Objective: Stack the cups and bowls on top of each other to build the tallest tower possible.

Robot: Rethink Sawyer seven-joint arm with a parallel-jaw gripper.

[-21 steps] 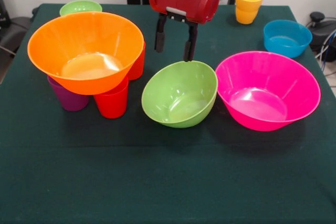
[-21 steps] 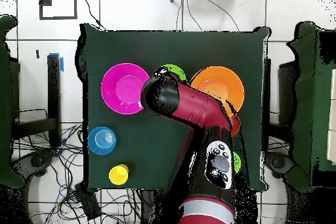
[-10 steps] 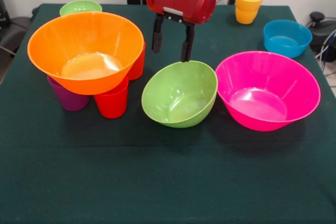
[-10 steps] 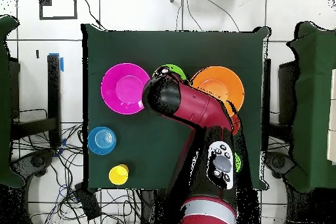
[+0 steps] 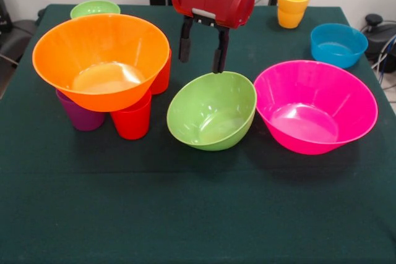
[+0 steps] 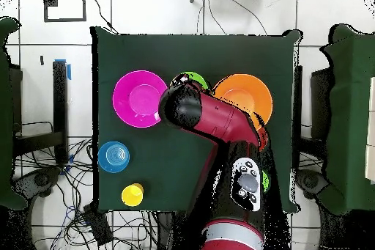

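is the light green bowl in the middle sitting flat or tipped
Tipped: the light green bowl leans, its rim higher at the back right.

The red arm (image 6: 220, 122) covers most of the green bowl (image 6: 192, 80) between the pink bowl (image 6: 138, 98) and orange bowl (image 6: 245, 94).

Pink bowl (image 5: 315, 107), orange bowl (image 5: 101, 61), green bowl (image 5: 212, 110)

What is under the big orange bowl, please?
The big orange bowl rests on upright cups: a purple cup and a red cup show, with another red piece behind. Whether more supports stand beneath is hidden by the bowl.
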